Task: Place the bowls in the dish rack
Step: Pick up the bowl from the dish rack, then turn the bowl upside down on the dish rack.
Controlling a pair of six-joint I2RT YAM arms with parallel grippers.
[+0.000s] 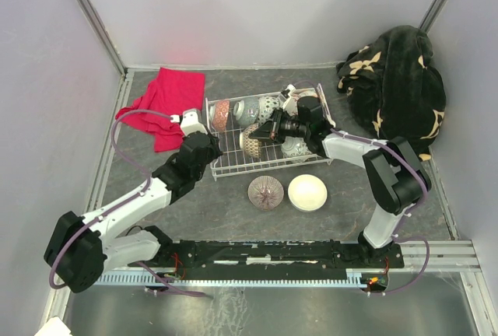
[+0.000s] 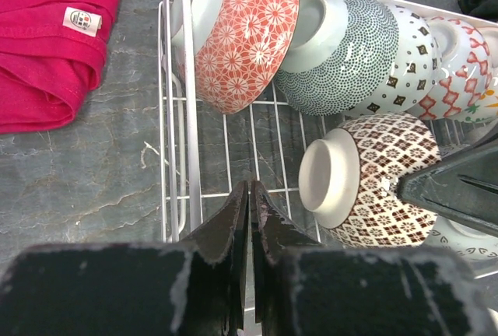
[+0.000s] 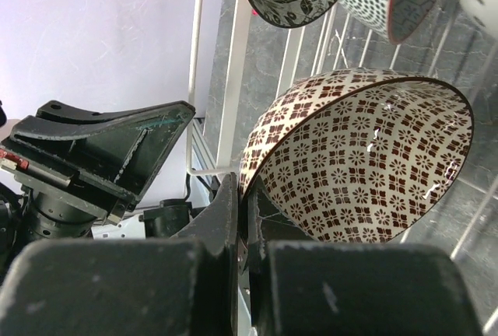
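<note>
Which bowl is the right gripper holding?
The brown diamond-patterned bowl in the dish rack, rim pinched by the right gripper; the back-row bowls stand free.

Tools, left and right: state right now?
Left tool: closed, empty.
Right tool: closed on rim of brown-patterned bowl.

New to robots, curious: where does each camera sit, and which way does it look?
Top external: high behind the robot, looking down on the dish rack; left arm and right arm show.
Left wrist: above the rack's left end, looking down; shut left gripper shows.
Right wrist: over the rack, facing the brown-patterned bowl; right gripper pinches its rim.
Wrist views share that bowl.
</note>
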